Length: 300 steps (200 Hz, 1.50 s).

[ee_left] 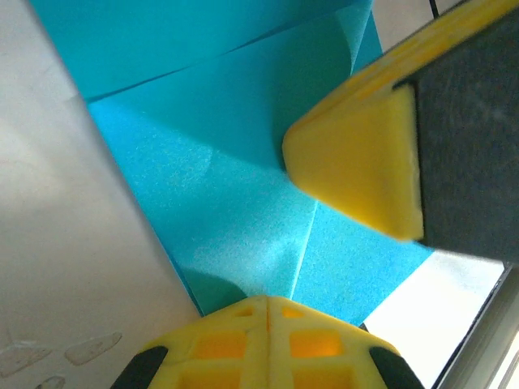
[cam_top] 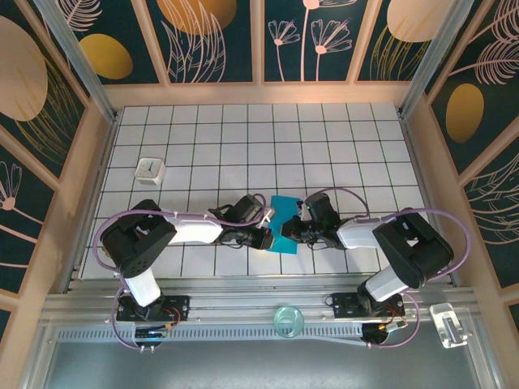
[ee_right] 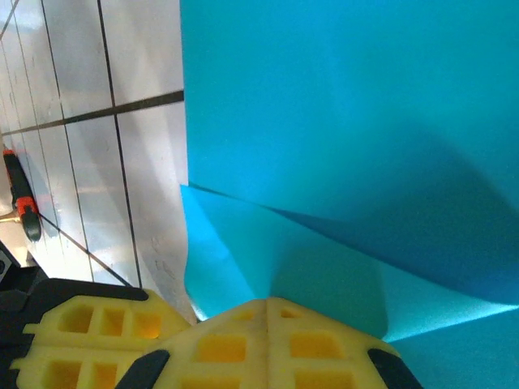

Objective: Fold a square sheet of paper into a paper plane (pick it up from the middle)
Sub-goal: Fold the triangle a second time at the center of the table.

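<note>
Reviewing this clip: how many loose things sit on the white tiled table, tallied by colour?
Teal-blue: 1 (square sheet of paper, partly folded, between the two arms)
White: 1 (small cube, off to the far left)
Black and red: 1 (handled tool, at the table's left end)
Total: 3

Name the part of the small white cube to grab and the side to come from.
Probably best to pinch two opposite side faces of the small white cube, coming straight down from above: it sits flat and alone on the tiled table, its sides free. Both the left gripper and the right gripper are shut on the teal paper.
</note>
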Each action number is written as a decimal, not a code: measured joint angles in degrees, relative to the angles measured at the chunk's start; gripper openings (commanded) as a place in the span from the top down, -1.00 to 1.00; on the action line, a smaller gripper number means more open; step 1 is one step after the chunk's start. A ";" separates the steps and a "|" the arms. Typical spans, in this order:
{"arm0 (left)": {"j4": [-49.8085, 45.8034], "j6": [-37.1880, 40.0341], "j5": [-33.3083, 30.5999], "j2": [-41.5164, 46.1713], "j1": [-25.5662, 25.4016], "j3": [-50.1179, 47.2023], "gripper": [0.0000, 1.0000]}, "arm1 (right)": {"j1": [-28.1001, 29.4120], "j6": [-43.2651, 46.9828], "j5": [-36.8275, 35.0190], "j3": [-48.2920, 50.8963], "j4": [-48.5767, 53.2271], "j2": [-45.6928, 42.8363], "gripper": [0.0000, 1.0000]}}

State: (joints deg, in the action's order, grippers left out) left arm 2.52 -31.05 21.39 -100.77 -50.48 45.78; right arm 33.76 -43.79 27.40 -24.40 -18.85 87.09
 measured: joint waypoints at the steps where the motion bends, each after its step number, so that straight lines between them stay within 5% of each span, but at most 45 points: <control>1: 0.00 0.00 0.00 0.00 0.00 -0.02 1.00 | -0.11 0.02 0.02 -0.02 0.04 0.00 0.93; 141: 3.08 0.81 -0.92 0.11 -0.22 -1.33 1.00 | -16.41 8.11 1.09 -3.74 10.38 -3.69 0.94; 195: 2.86 0.52 -1.01 0.11 -0.22 -1.20 1.00 | -6.25 4.39 0.90 -2.43 8.81 -12.26 0.93; 239: 2.71 0.39 -1.11 0.11 -0.33 -1.09 1.00 | 2.75 -2.60 0.13 0.48 4.79 -9.07 0.96; 300: 2.56 0.39 -1.14 0.09 -0.33 -0.98 1.00 | 6.01 -6.73 -1.22 0.57 1.53 -4.17 0.98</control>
State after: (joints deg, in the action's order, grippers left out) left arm 5.08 -30.65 20.25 -100.68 -50.81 44.80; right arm 39.77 -50.52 26.17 -23.83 -17.32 82.91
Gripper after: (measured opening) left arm 0.061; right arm 0.042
